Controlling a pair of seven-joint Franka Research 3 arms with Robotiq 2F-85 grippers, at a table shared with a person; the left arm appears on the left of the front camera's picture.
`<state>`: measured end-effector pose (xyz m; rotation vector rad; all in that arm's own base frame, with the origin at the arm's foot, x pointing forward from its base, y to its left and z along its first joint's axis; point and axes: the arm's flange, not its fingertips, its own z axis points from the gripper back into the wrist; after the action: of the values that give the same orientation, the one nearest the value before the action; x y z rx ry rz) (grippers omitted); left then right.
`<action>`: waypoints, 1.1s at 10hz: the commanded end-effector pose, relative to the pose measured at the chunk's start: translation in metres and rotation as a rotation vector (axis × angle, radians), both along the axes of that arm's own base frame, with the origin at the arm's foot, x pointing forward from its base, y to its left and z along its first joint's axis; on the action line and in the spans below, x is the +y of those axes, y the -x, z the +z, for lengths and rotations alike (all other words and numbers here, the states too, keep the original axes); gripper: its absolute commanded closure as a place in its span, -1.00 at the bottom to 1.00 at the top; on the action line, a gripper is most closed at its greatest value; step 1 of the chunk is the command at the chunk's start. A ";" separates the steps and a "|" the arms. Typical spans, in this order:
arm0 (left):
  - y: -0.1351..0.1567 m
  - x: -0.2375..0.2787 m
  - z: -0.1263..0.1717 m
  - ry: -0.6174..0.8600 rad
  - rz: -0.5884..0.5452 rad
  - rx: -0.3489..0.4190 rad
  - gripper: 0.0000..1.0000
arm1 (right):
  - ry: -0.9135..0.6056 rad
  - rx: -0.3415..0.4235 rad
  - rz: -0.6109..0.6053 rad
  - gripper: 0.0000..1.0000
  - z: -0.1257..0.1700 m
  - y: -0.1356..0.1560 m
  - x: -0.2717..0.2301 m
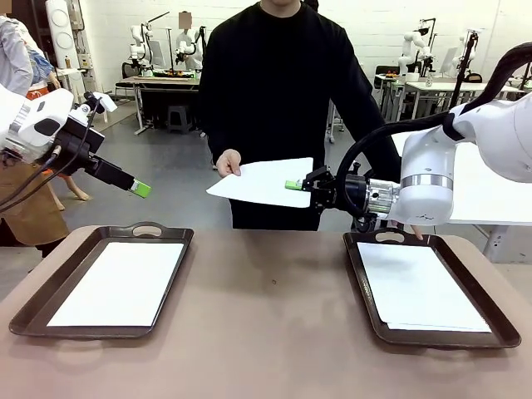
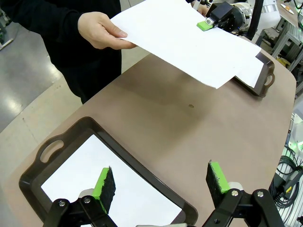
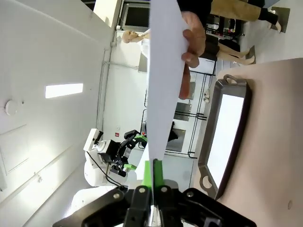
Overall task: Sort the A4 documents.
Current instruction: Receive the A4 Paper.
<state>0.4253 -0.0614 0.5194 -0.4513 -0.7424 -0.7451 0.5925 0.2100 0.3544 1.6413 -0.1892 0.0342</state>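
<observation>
The sheet (image 1: 262,181) held in the air is thin white paper, matt and smooth. The two trays (image 1: 50,303) (image 1: 490,320) look like dark brown plastic with a slight gloss on the rims. The table (image 1: 266,332) has a matt, smooth brown top (material not clear). The right gripper (image 1: 293,185) has black plastic-looking fingers with bright green, slightly rough pads (image 2: 103,185). The arm shells are glossy white.

no readable text, labels or numbers
</observation>
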 end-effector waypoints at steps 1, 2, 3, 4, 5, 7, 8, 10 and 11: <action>0.001 0.001 -0.003 -0.005 -0.015 -0.007 -1.00 | -0.037 0.015 0.006 1.00 0.001 -0.008 0.003; 0.001 0.001 -0.003 -0.005 -0.015 -0.007 -1.00 | -0.040 0.006 0.010 1.00 0.003 -0.008 0.003; 0.001 0.001 -0.003 -0.005 -0.015 -0.007 -1.00 | -0.003 -0.034 0.065 1.00 0.009 -0.004 0.004; 0.001 0.001 -0.003 -0.005 -0.015 -0.007 -1.00 | -0.009 -0.001 0.008 1.00 0.001 0.000 0.000; 0.001 0.001 -0.003 -0.005 -0.015 -0.007 -1.00 | -0.009 -0.001 0.008 1.00 0.001 0.000 0.000; 0.001 0.001 -0.003 -0.005 -0.015 -0.007 -1.00 | -0.009 -0.001 0.008 1.00 0.001 0.000 0.000; 0.001 0.001 -0.003 -0.005 -0.015 -0.007 -1.00 | -0.009 -0.001 0.008 1.00 0.001 0.000 0.000; 0.001 0.001 -0.003 -0.005 -0.015 -0.007 -1.00 | -0.009 -0.001 0.008 1.00 0.001 0.000 0.000; 0.001 0.001 -0.003 -0.005 -0.015 -0.007 -1.00 | -0.009 -0.001 0.008 1.00 0.001 0.000 0.000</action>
<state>0.4253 -0.0614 0.5194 -0.4513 -0.7424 -0.7451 0.5915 0.2097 0.3561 1.6519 -0.1806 0.0509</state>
